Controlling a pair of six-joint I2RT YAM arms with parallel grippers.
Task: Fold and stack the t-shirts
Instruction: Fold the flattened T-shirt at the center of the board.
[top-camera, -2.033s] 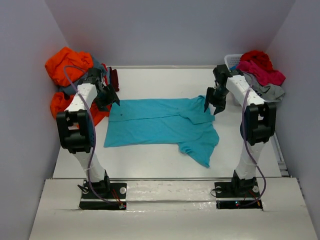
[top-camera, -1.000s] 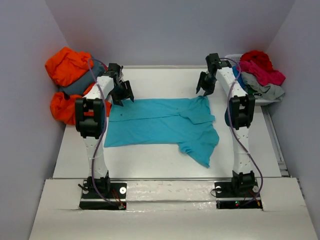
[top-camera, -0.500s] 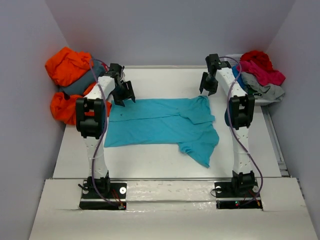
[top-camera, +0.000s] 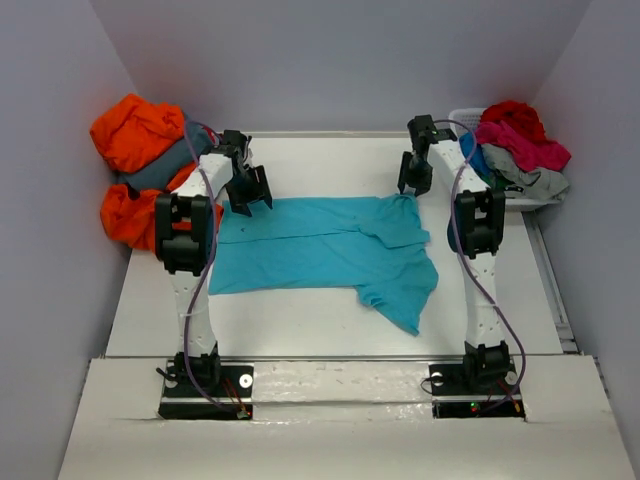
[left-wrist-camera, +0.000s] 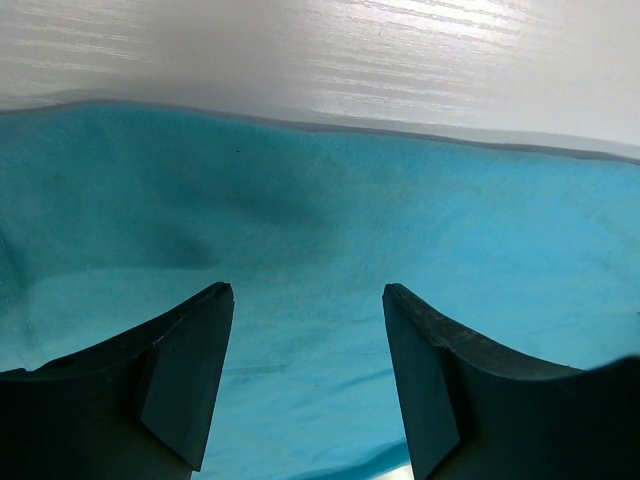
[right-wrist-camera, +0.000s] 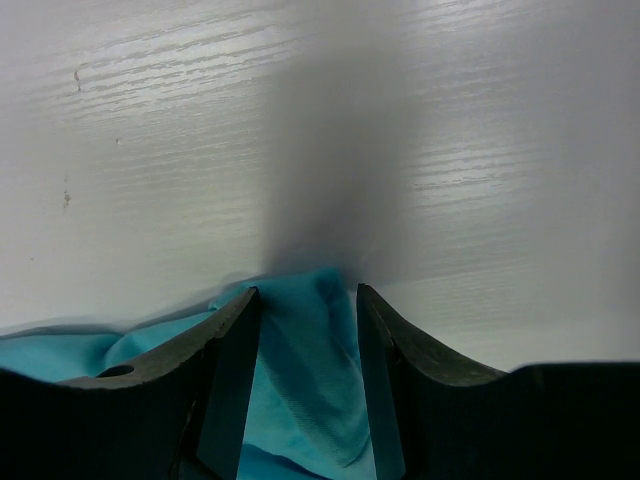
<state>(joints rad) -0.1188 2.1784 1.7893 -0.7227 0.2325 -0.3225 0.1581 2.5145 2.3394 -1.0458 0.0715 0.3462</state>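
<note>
Left gripper (left-wrist-camera: 307, 295) hovers wide open with nothing in it. The turquoise t-shirt (left-wrist-camera: 320, 200) lies flat right under its fingers, with the far hem just ahead of them. Right gripper (right-wrist-camera: 307, 295) has its jaws about half open around the shirt's bunched-up far corner. Can't tell if it's actually pinched.

The top camera is looking down from above and behind the arm bases (top-camera: 205, 385), taking in the whole table (top-camera: 330, 160). The left wrist camera is peering out between its own fingers (left-wrist-camera: 180, 380), hovering very close over the turquoise shirt (left-wrist-camera: 330, 250) and facing its far edge. The right wrist camera is sitting just as close at the shirt's far right corner. All three are sharing that shirt and the white table
</note>
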